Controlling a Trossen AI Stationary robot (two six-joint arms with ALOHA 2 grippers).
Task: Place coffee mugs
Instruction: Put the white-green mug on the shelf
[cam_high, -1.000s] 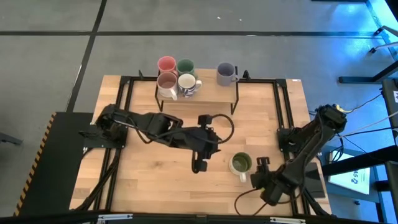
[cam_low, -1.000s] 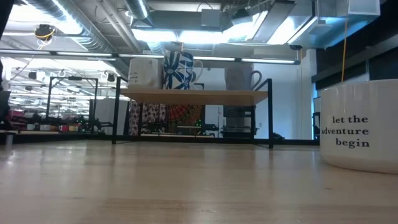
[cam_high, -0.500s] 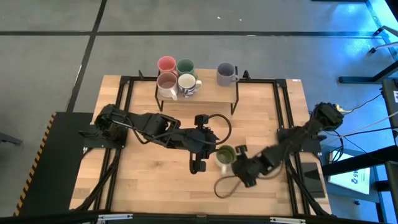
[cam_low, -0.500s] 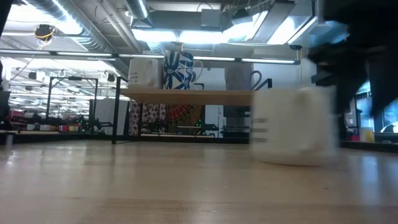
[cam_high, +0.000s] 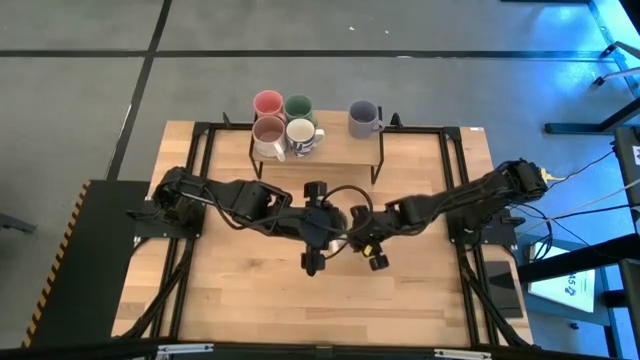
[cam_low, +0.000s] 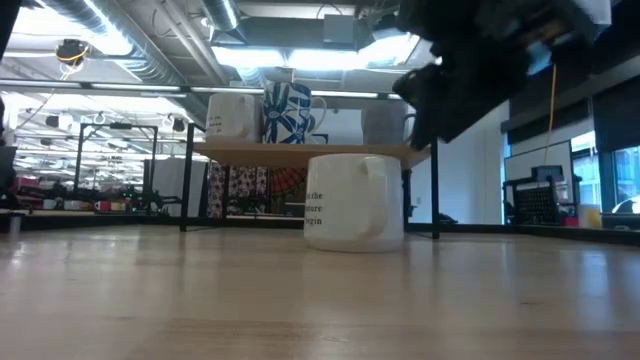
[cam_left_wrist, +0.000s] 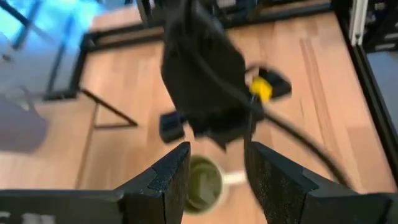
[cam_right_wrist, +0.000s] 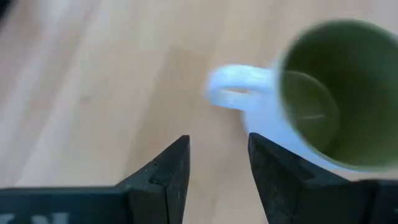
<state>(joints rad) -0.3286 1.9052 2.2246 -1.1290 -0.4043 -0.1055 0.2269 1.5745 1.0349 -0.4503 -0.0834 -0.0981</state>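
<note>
A white mug with an olive-green inside (cam_low: 355, 200) stands upright on its base near the table's middle. In the high view both arms mostly hide it. My left gripper (cam_high: 312, 265) is open, and in its wrist view the mug (cam_left_wrist: 202, 183) lies just beyond its fingers. My right gripper (cam_high: 377, 260) is partly open, with the mug (cam_right_wrist: 317, 93) and its handle (cam_right_wrist: 236, 93) just ahead of it. The pink (cam_high: 267, 103), teal-green (cam_high: 298, 107), mauve-inside (cam_high: 269, 131), white (cam_high: 300, 131) and lavender (cam_high: 363, 119) mugs stand on the rack. My right gripper is partly open close beside the olive-green mug's wall (cam_right_wrist: 292, 146), near its handle. Whether a finger (cam_right_wrist: 280, 174) touches the wall, I cannot tell. The mug stands upright on the table.
The wooden rack shelf (cam_high: 340, 150) on black legs stands at the table's far edge, with free room on it between the white and lavender mugs. Both arms cross over the table's middle. Black frame rails (cam_high: 455, 170) run along the left and right sides. Bare wood lies toward the near edge.
My right gripper has swept from the near right part of the table toward its middle. The olive-green mug has slid with it, leftward and toward the far edge. It has stayed upright and turned about. My left gripper has kept almost still.
</note>
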